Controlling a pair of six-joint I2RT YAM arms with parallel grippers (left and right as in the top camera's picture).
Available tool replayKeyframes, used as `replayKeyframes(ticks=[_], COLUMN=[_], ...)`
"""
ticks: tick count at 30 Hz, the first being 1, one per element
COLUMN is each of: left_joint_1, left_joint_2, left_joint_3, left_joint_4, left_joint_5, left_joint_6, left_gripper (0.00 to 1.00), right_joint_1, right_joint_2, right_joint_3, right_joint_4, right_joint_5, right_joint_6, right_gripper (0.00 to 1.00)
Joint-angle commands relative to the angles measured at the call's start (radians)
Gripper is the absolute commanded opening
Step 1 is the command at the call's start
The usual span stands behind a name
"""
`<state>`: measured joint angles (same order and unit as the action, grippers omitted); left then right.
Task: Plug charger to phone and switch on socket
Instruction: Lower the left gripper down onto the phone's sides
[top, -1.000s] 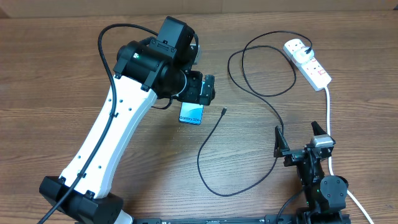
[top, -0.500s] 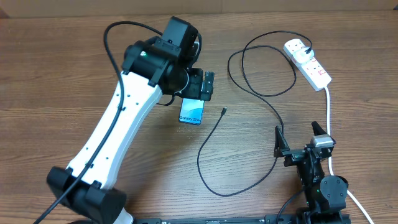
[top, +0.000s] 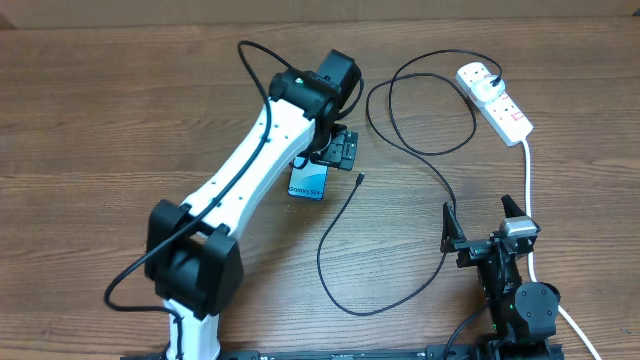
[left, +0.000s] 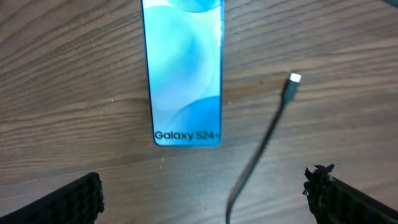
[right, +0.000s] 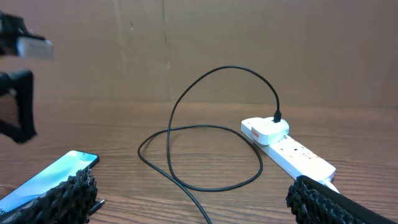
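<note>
The phone (top: 308, 182) lies flat on the wooden table, its blue screen up, "Galaxy S24+" at its near end; it also shows in the left wrist view (left: 183, 68) and the right wrist view (right: 50, 177). The charger's black cable (top: 440, 185) loops across the table. Its connector tip (top: 359, 180) lies loose just right of the phone (left: 292, 79). Its plug (top: 480, 75) sits in the white socket strip (top: 500, 105) at the far right (right: 292, 146). My left gripper (top: 340, 152) hovers open and empty above the phone and tip (left: 205, 196). My right gripper (top: 487, 225) is open and empty at the near right (right: 193, 199).
The strip's thick white cord (top: 528, 190) runs down the right side past my right arm. The cable's lower loop (top: 345, 290) lies in the near middle of the table. A brown wall (right: 199, 43) stands behind the table.
My left arm has swung and stretched out; its wrist has shifted a little right, towards the connector tip. The phone, cable and right arm have not moved.
</note>
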<state>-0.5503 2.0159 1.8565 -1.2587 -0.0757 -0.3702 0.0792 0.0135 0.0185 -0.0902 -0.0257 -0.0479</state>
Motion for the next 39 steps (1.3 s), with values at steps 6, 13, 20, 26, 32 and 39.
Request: replayKeyframes(ticks=[6, 13, 20, 26, 32, 39], left_joint_1=[0.001, 0.001, 0.001, 0.002, 0.004, 0.028], left_joint_2=[0.066, 0.074, 0.074, 0.074, 0.074, 0.081], left_joint_3=[-0.004, -0.004, -0.004, -0.004, -0.004, -0.004], left_joint_4=[0.06, 0.068, 0.074, 0.106, 0.146, 0.157], left_joint_5=[-0.038, -0.038, -0.028, -0.036, -0.035, -0.036], left_joint_6=[-0.023, -0.023, -0.023, -0.018, -0.019, -0.019], left_gripper=[1.0, 1.0, 1.0, 1.0, 1.0, 1.0], right_joint_1=[-0.004, -0.004, -0.004, -0.004, -0.004, -0.004], right_joint_2=[-0.01, -0.01, -0.01, -0.01, -0.01, -0.01], right_joint_3=[-0.01, -0.01, -0.01, -0.01, -0.01, -0.01], right_joint_4=[0.006, 0.006, 0.006, 0.006, 0.006, 0.006], right_joint_5=[0.006, 0.006, 0.006, 0.006, 0.006, 0.006], right_joint_6=[0.006, 0.006, 0.006, 0.006, 0.006, 0.006], right_gripper=[1.0, 1.0, 1.0, 1.0, 1.0, 1.0])
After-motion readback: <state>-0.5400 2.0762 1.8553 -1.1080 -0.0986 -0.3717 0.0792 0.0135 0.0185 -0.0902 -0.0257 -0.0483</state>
